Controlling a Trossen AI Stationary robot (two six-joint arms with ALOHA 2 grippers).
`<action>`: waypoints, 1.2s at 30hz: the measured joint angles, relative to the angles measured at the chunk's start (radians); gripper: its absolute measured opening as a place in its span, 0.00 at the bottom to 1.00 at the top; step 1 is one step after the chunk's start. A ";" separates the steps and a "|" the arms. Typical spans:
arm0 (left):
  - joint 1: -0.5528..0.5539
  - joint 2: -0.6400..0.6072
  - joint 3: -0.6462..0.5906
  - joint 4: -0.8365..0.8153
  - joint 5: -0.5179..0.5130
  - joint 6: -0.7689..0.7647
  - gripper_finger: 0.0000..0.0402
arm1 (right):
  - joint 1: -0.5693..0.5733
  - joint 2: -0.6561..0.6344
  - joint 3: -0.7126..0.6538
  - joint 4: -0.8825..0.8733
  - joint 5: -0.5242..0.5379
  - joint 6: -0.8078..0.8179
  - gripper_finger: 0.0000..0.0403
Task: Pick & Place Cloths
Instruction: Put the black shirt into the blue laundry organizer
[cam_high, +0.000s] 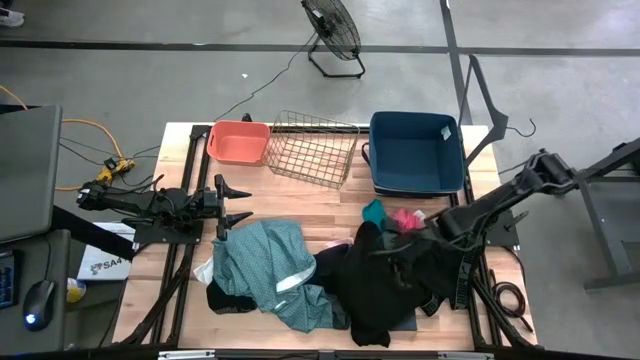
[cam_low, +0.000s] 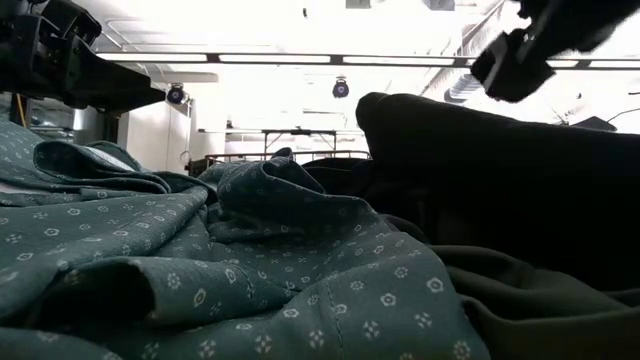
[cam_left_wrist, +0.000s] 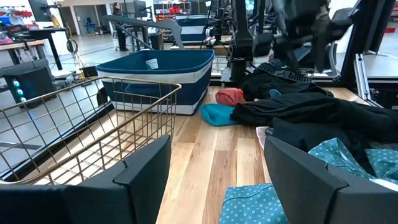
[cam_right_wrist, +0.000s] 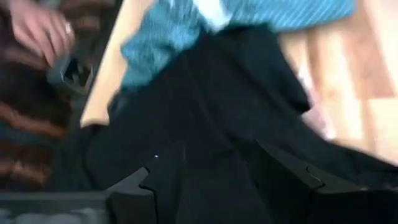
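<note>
The right hand (cam_high: 437, 232) is seen with fingers apart over the black cloths (cam_high: 395, 280), nothing gripped; the left hand (cam_high: 238, 205), also apart, is parked by the teal cloth (cam_high: 262, 262). Everything's heaped mid-counter (cam_high: 320, 205). Probably soft, floppy stuff, best pinched at a raised fold

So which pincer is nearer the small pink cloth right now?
The right pincer: it hangs over the black cloths just beside the pink cloth. The left pincer waits open across the table, by the teal garment.
</note>
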 joint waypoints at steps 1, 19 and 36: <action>0.000 0.000 0.000 0.000 0.000 0.000 0.63 | 0.000 0.020 0.000 0.001 -0.009 -0.006 0.45; 0.000 0.000 0.000 0.000 0.000 0.000 0.63 | 0.105 0.198 0.303 -0.222 0.132 0.184 0.45; 0.000 0.000 0.000 0.000 0.000 0.000 0.63 | 0.152 0.582 0.749 -0.410 0.115 0.691 0.45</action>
